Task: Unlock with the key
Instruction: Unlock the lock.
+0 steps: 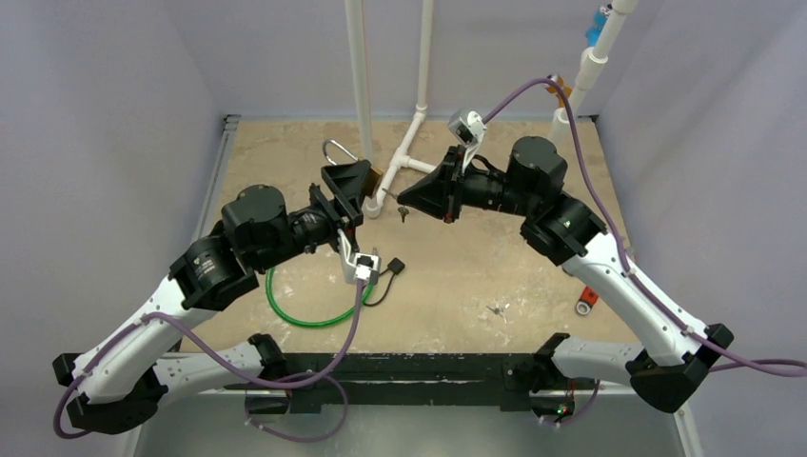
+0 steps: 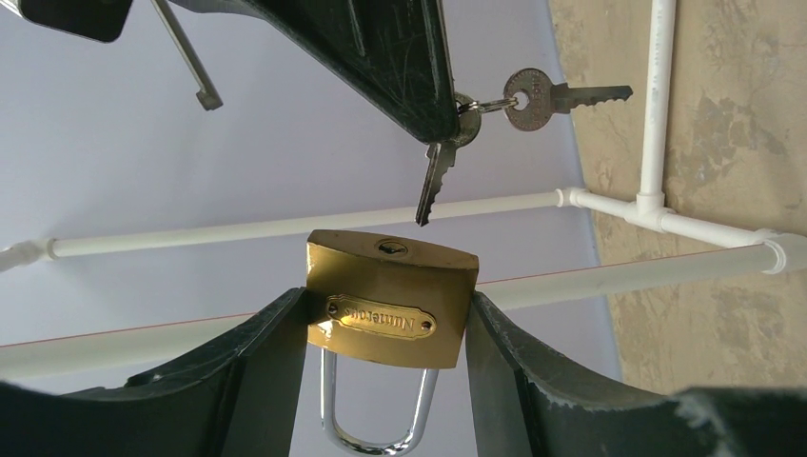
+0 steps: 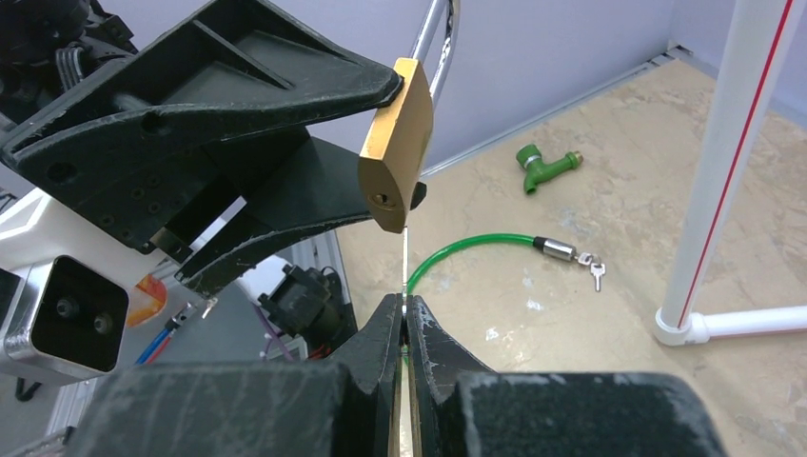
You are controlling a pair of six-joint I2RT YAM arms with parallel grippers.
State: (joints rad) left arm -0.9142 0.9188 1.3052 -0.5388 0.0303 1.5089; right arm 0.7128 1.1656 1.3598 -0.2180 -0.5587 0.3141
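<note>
The left end effector holds a rectangular brass padlock between its two black fingers, one on each narrow side of the body, so its jaws stand about half open around it. The padlock is in the air above the desk, and its curved steel shackle is closed. The right end effector is closed tight on a flat silver key. The key's tip is just beside the keyhole and not inside it; I cannot tell if it touches the brass. A second silver key hangs from the same ring. A thin green cable lies on the desk, near a white plastic pipe frame.
</note>
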